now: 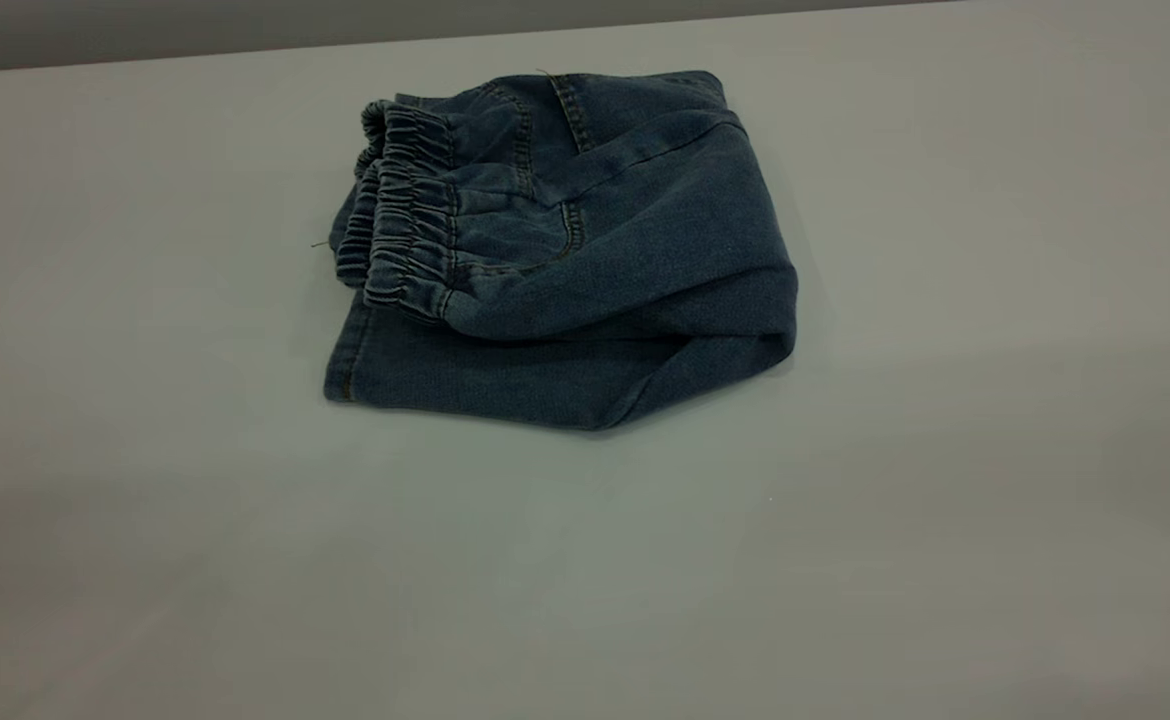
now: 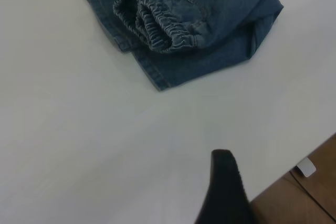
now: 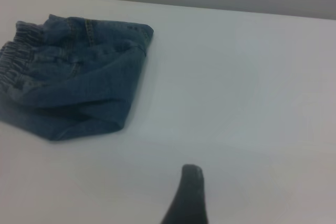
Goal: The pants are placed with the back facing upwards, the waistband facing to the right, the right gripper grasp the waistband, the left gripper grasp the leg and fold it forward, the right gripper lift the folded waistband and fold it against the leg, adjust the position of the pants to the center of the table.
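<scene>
The pants (image 1: 625,250) lie folded into a compact blue denim bundle on the white table (image 1: 845,550), a little behind its middle. The gathered waistband (image 1: 405,215) lies on top at the bundle's left end. A leg hem (image 1: 347,360) sticks out beneath it; which leg it is I cannot tell. The fold's rounded edge faces right. Neither arm appears in the exterior view. The left gripper (image 2: 224,182) hangs near the table's edge, well clear of the pants (image 2: 220,19) and waistband (image 2: 152,24). My right gripper (image 3: 189,192) is over bare table, apart from the pants (image 3: 89,87).
The table's far edge (image 1: 245,50) runs behind the pants against a grey wall. In the left wrist view the table's edge drops to a brown floor (image 2: 310,203), with a small white fitting (image 2: 306,168) under the edge. Bare tabletop surrounds the bundle.
</scene>
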{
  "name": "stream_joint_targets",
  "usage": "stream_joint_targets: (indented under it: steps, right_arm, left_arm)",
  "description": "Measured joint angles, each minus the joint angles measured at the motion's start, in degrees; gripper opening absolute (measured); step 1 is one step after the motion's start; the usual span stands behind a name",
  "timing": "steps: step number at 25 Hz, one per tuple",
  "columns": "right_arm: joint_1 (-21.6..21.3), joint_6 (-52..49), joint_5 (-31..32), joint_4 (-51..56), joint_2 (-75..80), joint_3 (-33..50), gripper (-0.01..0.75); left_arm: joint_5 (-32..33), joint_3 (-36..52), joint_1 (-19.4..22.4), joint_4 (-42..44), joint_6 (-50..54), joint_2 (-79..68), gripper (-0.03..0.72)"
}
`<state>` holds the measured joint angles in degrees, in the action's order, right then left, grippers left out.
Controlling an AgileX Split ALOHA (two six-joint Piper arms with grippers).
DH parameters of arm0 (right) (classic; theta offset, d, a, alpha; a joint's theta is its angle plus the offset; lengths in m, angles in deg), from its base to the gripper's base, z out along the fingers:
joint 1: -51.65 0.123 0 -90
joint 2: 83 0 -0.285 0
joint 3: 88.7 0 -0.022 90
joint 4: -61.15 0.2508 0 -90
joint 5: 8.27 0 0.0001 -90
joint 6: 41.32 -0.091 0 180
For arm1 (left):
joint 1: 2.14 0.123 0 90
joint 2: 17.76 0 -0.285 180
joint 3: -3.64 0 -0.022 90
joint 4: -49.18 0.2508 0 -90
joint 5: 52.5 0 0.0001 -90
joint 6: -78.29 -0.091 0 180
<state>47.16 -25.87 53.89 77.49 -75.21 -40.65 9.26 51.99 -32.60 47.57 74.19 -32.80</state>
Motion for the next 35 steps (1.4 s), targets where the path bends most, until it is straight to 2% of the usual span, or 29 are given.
stream_joint_targets:
  steps: [4, 6, 8, 15, 19, 35]
  right_arm:
    - [0.0, 0.1, 0.0, 0.0, 0.0, 0.0, 0.578]
    - [0.1, 0.1, 0.0, 0.1, 0.0, 0.0, 0.578]
    - [1.7, 0.1, 0.0, 0.2, 0.0, 0.0, 0.578]
    - [12.3, 0.1, 0.0, 0.2, 0.0, 0.0, 0.578]
    - [13.0, 0.1, 0.0, 0.2, 0.0, 0.0, 0.578]
    - [10.1, 0.1, 0.0, 0.3, 0.0, 0.0, 0.578]
  left_arm:
    - [0.0, 0.0, 0.4, -0.1, 0.0, 0.0, 0.454]
    - [0.0, 0.0, 2.5, -0.1, 0.0, 0.0, 0.454]
    - [0.0, 0.0, 6.0, -0.1, 0.0, 0.0, 0.454]
    - [0.0, 0.0, 22.6, -0.1, 0.0, 1.2, 0.454]
    - [0.1, 0.0, 28.4, -0.1, 0.1, 3.6, 0.454]
    - [0.1, 0.0, 28.6, -0.1, 0.1, 7.3, 0.454]
